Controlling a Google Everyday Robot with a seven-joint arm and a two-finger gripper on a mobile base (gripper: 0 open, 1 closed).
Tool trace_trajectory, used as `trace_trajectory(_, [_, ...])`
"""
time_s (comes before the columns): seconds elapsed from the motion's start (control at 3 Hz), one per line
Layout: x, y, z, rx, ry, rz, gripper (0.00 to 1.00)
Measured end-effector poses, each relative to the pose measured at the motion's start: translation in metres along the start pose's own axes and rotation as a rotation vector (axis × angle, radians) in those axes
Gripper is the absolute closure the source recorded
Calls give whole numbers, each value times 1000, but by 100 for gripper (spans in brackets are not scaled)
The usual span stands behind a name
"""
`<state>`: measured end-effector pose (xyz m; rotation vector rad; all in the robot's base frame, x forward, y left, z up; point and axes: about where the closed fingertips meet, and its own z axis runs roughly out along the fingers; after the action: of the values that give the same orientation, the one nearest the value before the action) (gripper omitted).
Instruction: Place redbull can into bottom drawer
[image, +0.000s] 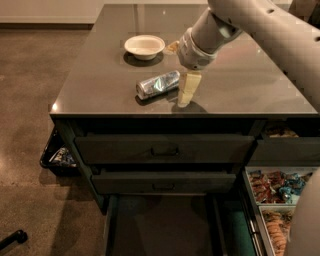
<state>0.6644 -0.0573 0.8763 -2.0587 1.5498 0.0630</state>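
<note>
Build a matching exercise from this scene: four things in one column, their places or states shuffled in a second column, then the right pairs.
1. redbull can
2. white bowl
3. bottom drawer
4. gripper

A. pulled open below the two shut drawers
B. open, low over the countertop at the can's end
C. lying on its side on the countertop
D. upright near the countertop's back

Pairs: 1-C, 2-D, 3-A, 4-B.
</note>
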Motion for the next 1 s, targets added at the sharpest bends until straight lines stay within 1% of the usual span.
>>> trace_trajectory(0.33, [-8,-12,5,-9,0,-37,0])
trace_trajectory(0.67, [-14,-22,20,-48,-6,-65,0])
trace_trajectory(1.0, [-18,-28,34,-98,3,-70,0])
